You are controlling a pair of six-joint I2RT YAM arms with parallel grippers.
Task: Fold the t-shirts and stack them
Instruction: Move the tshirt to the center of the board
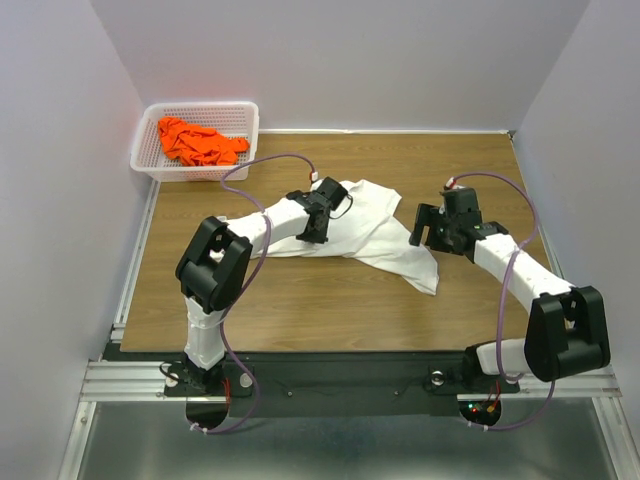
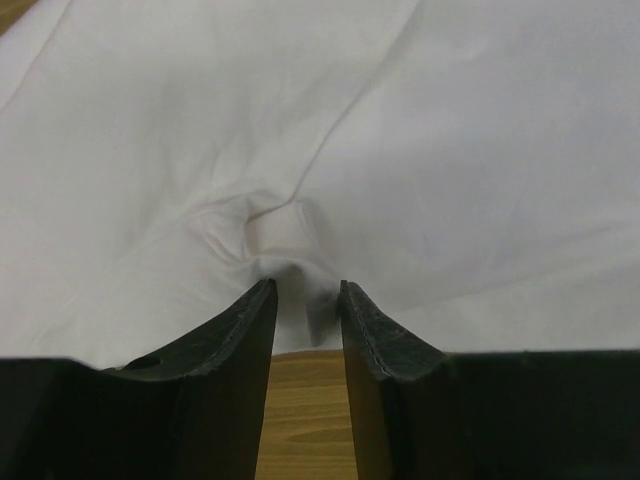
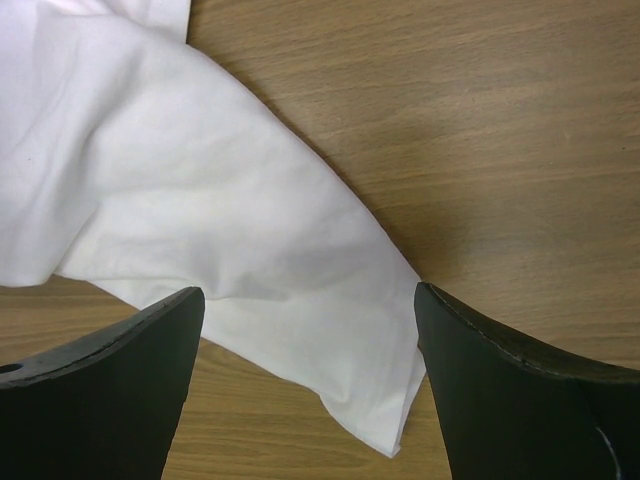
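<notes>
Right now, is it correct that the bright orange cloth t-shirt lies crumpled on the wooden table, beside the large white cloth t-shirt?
No: the bright orange cloth t-shirt lies crumpled in the white plastic mesh basket at the far left, as the top external view shows. Only the large white cloth t-shirt lies on the wooden table.

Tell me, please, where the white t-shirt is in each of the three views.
Top external: the white t-shirt lies crumpled at the middle of the table.
Left wrist: the white t-shirt fills the upper two thirds of the picture.
Right wrist: the white t-shirt runs from the upper left down to the bottom centre.
Shared landmark: the wooden table under the shirt shows in all three.
</notes>
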